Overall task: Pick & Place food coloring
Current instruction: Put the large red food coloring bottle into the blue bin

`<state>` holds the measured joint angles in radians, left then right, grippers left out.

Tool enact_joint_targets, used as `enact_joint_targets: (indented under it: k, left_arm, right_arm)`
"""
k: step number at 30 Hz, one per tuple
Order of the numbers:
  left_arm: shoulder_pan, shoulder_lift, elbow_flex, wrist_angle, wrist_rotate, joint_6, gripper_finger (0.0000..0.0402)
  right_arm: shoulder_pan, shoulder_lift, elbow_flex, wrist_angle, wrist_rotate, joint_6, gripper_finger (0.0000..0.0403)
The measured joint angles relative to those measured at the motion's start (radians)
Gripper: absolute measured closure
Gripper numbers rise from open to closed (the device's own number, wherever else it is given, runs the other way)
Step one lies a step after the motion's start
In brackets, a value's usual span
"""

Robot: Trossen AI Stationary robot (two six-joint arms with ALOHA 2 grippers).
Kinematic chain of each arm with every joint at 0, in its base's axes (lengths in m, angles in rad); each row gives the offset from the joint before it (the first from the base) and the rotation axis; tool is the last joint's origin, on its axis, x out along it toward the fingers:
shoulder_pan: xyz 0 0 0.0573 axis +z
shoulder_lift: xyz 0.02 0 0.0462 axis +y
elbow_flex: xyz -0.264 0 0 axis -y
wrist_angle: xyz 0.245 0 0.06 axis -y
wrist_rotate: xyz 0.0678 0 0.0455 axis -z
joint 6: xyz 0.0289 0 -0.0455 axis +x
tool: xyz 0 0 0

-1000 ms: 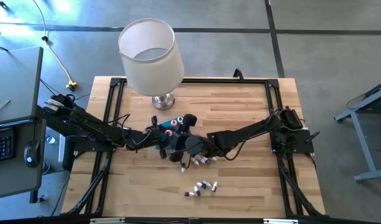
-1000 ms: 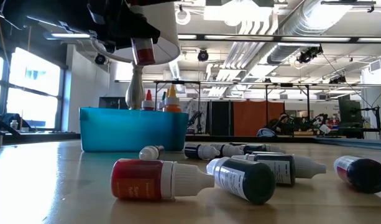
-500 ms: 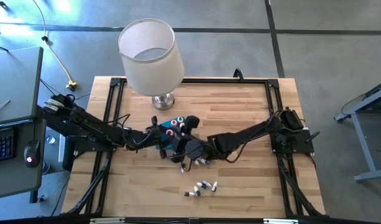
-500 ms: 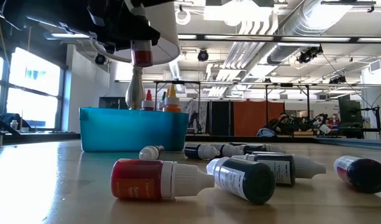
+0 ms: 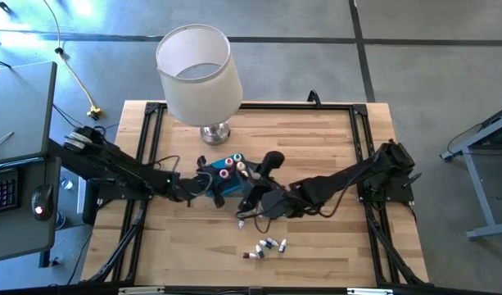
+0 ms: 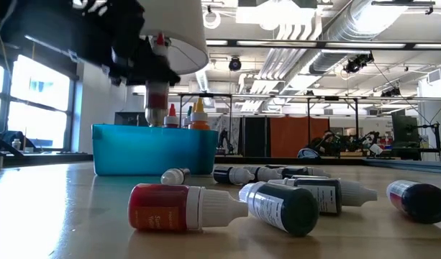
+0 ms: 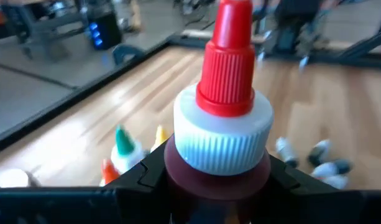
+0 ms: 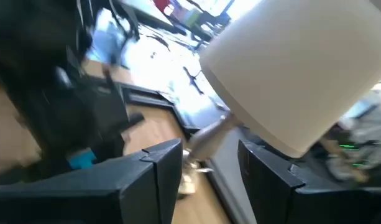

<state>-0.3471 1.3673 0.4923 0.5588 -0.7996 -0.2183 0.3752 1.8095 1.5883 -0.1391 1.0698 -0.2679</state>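
Left wrist view: left gripper (image 7: pixel 218 177) clamps red bottle (image 7: pixel 222 124).

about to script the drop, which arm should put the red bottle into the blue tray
Left. The left gripper already holds the small red-capped dropper bottle upright just above the blue rectangular plastic tray; the right gripper holds nothing.

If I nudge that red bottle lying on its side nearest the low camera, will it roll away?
Probably somewhat: the red bottle lies on its round side on the bare wooden table, so a sideways push should roll it. It tapers to its cap, so it would likely curve. The dark bottle beside it may stop it.
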Motion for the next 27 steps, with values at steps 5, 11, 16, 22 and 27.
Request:
enact_joint_targets:
  k: [5, 11, 16, 22, 27]
  left_arm:
    - [0.0, 0.136, 0.0, 0.114, -0.084, -0.029, 0.0259]
    - [0.041, 0.25, -0.001, 0.223, -0.087, -0.052, 0.0259]
    - [0.09, 0.3, -0.001, 0.226, -0.077, -0.101, 0.0259]
    - [0.12, 0.331, 0.001, 0.253, -0.041, -0.101, 0.0259]
    - [0.124, 0.365, 0.001, 0.298, -0.054, -0.101, 0.0259]
  right_arm:
    - [0.02, -0.032, 0.0, -0.078, -0.084, 0.091, 0.0254]
    - [0.025, -0.033, 0.0, -0.124, -0.068, 0.085, 0.0254]
    - [0.031, -0.066, 0.0, -0.199, -0.043, 0.103, 0.0254]
    - [0.037, -0.115, 0.0, -0.286, -0.029, 0.164, 0.0254]
    - [0.038, -0.14, 0.0, -0.322, -0.029, 0.167, 0.0254]
